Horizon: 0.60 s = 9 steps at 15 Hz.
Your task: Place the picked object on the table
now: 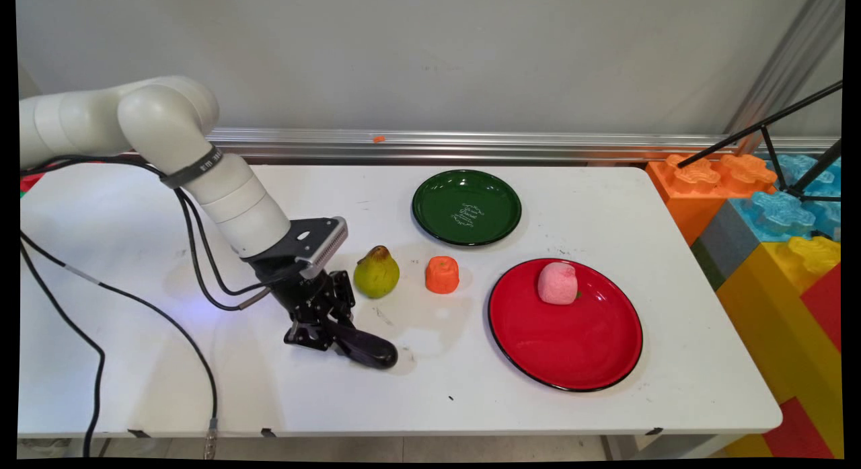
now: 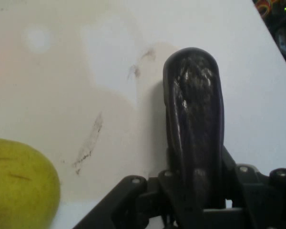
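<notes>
Main view has the gripper [image 1: 329,334] down low at the table [image 1: 471,388], its fingers clamped round one end of a dark purple eggplant [image 1: 370,349] that pokes out toward four o'clock and lies on the tabletop. At one o'clock from the gripper, close by, stands a yellow-green pear [image 1: 377,272], then an orange fruit [image 1: 442,275] just past it. Further on, a red plate [image 1: 572,348] carries a pink fruit [image 1: 557,283]; a green plate [image 1: 466,207] sits behind. Hand view shows the eggplant [image 2: 195,119] running straight out at twelve o'clock, pear [image 2: 19,183] at eight.
</notes>
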### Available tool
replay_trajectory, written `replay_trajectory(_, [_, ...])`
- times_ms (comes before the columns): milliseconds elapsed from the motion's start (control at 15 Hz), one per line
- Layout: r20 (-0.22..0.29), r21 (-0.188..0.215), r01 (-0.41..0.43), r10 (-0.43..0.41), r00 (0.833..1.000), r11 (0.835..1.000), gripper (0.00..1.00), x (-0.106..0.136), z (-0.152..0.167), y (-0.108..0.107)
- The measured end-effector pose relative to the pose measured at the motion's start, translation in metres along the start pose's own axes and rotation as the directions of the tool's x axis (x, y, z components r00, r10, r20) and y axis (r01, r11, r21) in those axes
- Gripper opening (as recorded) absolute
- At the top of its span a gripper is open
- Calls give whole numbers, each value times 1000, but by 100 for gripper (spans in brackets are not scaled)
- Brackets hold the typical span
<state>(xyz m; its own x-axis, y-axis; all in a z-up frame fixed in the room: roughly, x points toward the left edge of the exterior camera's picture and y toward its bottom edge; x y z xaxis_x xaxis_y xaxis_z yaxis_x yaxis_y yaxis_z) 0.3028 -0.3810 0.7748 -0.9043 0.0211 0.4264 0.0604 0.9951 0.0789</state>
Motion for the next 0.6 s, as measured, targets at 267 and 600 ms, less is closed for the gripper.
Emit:
replay_trajectory(267, [-17,-7,1,-1,1000,1000,100,-3,6,0])
replay_trajectory(600, [-27,-7,-7,7,1000,1000,100,0,6,0])
